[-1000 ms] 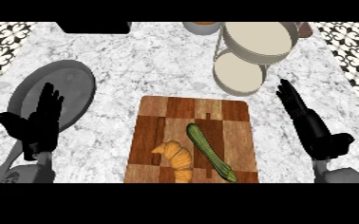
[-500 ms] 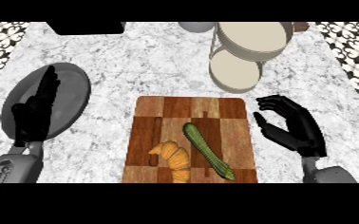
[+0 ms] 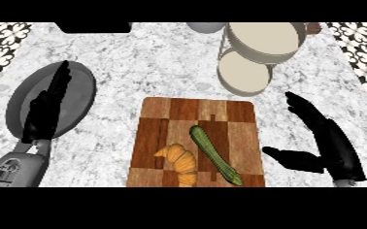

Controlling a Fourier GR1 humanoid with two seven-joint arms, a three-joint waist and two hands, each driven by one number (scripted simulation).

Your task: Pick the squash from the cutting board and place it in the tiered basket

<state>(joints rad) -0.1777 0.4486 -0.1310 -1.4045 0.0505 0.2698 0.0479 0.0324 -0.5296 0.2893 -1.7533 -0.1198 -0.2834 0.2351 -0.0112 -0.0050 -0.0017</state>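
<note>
We look down on a grey-veined marble counter, and everything the task needs lies within reach of the right arm. The largest thing on it is the wooden cutting board, near and central. The tiered basket stands at the far right, its two pale round tiers offset so that both show from above. The way from board to basket therefore runs far and slightly right, which in our judgement is why the right arm is the one to use.

A dark grey plate lies at the left. The left hand rests above it, fingers straight and holding nothing, well apart from the board and out of the way.

The right hand sits just beside the board's right edge. It is spread wide, fingers straight and pointing far, thumb stretched left toward the board. It grips nothing. We read that spread as readiness to close round something slim.

The squash, long and green, lies slantwise on the near half of the board, its near end pointing right. It is untouched. Just left of it lies a croissant, so we judge that an approach from the right keeps the fingers off the pastry
</note>
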